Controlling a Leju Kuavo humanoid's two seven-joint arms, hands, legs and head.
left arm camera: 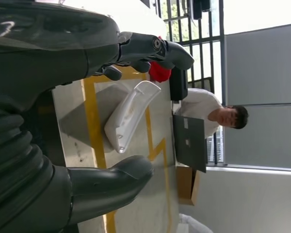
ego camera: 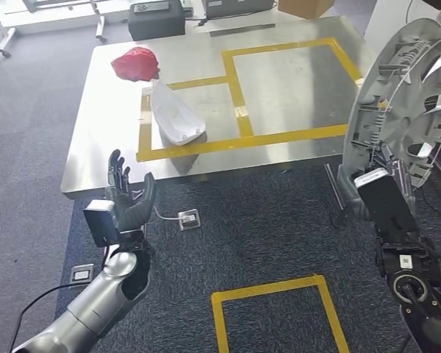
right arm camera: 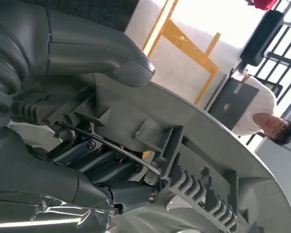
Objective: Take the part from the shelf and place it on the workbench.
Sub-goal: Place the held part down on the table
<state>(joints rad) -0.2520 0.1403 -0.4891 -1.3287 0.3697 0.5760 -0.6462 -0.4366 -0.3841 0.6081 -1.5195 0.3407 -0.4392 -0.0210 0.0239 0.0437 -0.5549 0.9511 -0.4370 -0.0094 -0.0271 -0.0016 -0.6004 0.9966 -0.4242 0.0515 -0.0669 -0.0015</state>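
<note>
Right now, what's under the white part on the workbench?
The white part lies on the steel workbench, over the yellow tape lines. Its shadow shows beneath; whatever sits directly under the shell is hidden.

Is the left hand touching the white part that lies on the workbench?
Apart. In the head view the left hand is raised over the carpet in front of the workbench, fingers spread and empty, while the white part lies on the tabletop.

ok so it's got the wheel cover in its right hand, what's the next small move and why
Probably carry the wheel cover forward and left over the workbench, toward the bare taped square. The right hand grips the cover's rim upright beside the table's edge, not over it. The white part already sits in the neighbouring square, and the left hand is open, holding nothing.
</note>
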